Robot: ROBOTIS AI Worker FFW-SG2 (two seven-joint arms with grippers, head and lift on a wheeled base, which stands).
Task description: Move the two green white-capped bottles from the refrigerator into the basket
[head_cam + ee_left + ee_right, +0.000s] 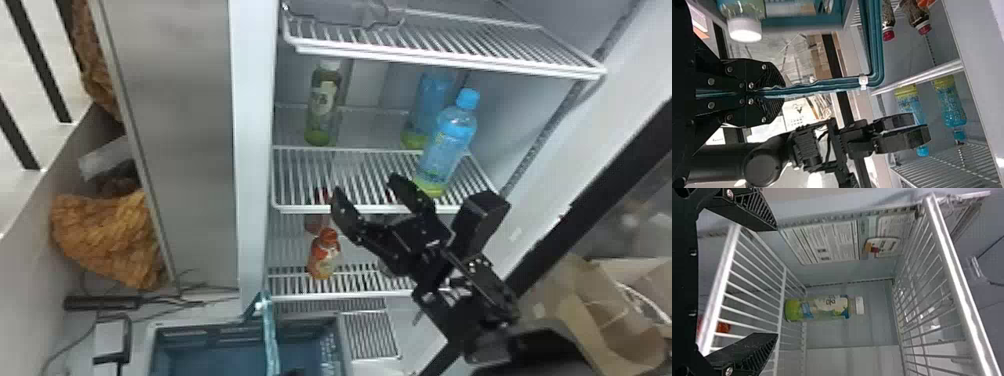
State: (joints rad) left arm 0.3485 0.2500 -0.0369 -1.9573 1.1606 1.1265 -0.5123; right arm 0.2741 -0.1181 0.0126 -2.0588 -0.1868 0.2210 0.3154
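Note:
My right gripper (367, 189) stands open before the middle shelf. One green white-capped bottle (324, 107) stands upright at that shelf's back left, beyond the fingertips. In the right wrist view, the open right gripper (776, 282) has the same bottle (822, 308) well ahead of it, untouched. Low in the head view is the blue-grey basket (215, 337) with its teal handle (270, 332). The left wrist view has my left gripper (783, 92) shut on the teal handle (840, 88); another white-capped bottle (744, 29) lies by the basket's teal wall (803, 22).
Two blue-capped bottles (445, 145) (425, 112) stand beyond the right gripper on the same shelf. A red-capped bottle (324, 255) is on the shelf below. Wire shelf edges (450, 60) (320, 209) cross above and below the opening; the fridge's left wall edge (255, 150) is upright.

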